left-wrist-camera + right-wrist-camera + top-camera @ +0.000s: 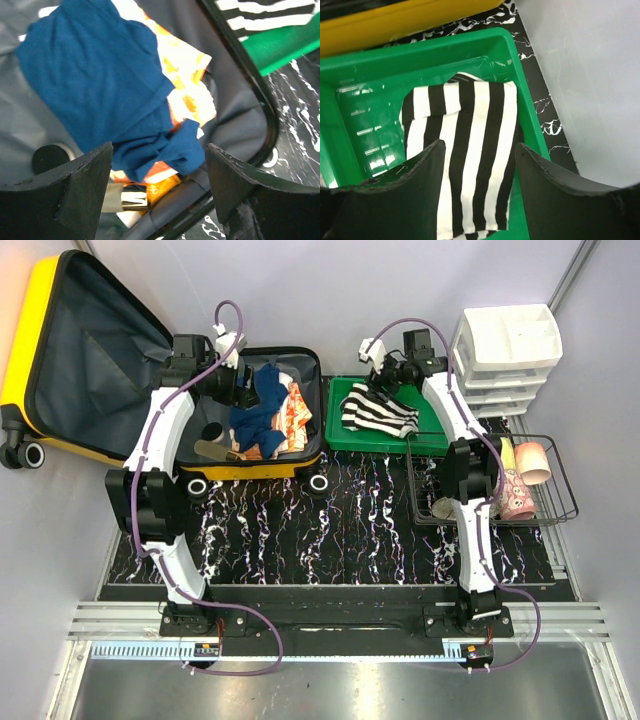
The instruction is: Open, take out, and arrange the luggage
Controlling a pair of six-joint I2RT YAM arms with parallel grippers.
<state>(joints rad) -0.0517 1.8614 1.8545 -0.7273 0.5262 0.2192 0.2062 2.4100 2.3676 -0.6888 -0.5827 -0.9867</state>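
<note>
Wide open, the left gripper (158, 150) is hovering over the blue cloth (95, 75) inside the opened luggage (90, 350). Right of the luggage, the right gripper (480, 145) is hanging open above the striped garment (470, 115) in the green tray (365, 75). I'd be pinching the cloth's bunched fold.

Luggage (95, 350): yellow hard-shell suitcase, open.
Lid raised at the left, dark grey lining exposed; base flat at the far left of the desk (380, 520), black trim, black-and-white wheels (197, 487) facing the near edge.
</note>
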